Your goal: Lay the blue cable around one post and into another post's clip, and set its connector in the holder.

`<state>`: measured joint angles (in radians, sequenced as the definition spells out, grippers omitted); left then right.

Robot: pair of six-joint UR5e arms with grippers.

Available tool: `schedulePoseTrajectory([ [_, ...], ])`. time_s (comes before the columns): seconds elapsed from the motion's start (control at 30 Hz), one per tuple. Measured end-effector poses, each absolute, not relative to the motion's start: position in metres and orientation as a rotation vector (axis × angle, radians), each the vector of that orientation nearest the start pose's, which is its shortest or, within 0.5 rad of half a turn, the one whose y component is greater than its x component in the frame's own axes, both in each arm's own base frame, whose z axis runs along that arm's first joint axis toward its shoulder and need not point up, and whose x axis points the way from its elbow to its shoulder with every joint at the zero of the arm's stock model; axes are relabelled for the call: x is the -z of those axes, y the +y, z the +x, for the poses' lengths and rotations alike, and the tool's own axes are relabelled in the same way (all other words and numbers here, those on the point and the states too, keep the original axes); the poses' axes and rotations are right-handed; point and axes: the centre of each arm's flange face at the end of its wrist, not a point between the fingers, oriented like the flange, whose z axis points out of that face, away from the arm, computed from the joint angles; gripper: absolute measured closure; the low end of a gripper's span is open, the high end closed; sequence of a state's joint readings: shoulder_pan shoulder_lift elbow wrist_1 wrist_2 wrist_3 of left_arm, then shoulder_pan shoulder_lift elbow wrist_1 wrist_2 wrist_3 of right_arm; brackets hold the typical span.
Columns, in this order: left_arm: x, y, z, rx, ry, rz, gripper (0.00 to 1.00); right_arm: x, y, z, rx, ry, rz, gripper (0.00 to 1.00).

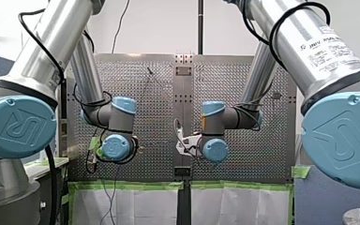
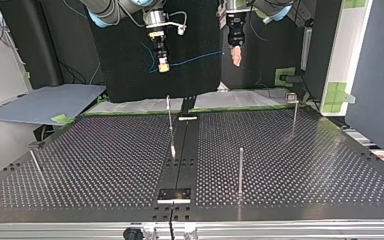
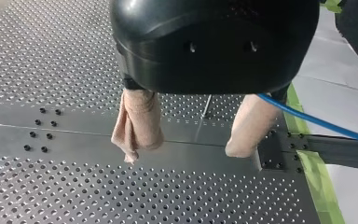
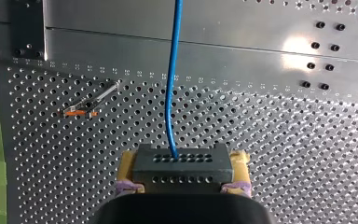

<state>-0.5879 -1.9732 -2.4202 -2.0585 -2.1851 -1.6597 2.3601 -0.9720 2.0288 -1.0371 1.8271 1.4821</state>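
In the right wrist view my right gripper (image 4: 182, 186) is shut on a dark connector block (image 4: 182, 164), yellow pads on both sides. The blue cable (image 4: 171, 93) rises out of the block and runs ahead over the perforated table. The top view shows this gripper (image 2: 163, 66) held high above the table's far edge. From there the cable (image 2: 190, 60) stretches across to my left gripper (image 2: 236, 60). In the left wrist view my left gripper (image 3: 186, 149) stands open, beige pads apart. The cable (image 3: 317, 122) passes beside one finger (image 3: 249, 128), and no grip on it shows.
Thin upright posts stand on the table: one near the middle (image 2: 169, 117), one toward the front (image 2: 240, 170), one with a small head at the far side (image 2: 294, 107), a leaning one (image 2: 36, 162). A small plate (image 2: 174, 194) sits on the centre strip.
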Motion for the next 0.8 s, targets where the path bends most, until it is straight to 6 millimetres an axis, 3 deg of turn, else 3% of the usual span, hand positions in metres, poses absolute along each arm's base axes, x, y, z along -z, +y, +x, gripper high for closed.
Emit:
schedulePoseTrajectory([
  [0.23,-0.071,-0.258,0.253,-0.017,1.703,-0.03,0.0,-0.069,-0.293,0.452,-1.518,-0.83,1.637,1.0],
  [0.4,-0.088,-0.264,0.265,0.058,1.67,-0.065,0.0,-0.063,-0.291,0.465,-1.535,-0.857,1.664,1.0],
  [0.57,-0.103,-0.262,0.269,0.076,1.662,-0.091,0.0,-0.09,-0.298,0.48,-1.599,-0.897,1.636,1.0],
  [0.8,-0.124,-0.253,0.273,0.054,1.648,-0.156,0.0,-0.13,-0.303,0.481,-1.662,-0.965,1.605,1.0],
])
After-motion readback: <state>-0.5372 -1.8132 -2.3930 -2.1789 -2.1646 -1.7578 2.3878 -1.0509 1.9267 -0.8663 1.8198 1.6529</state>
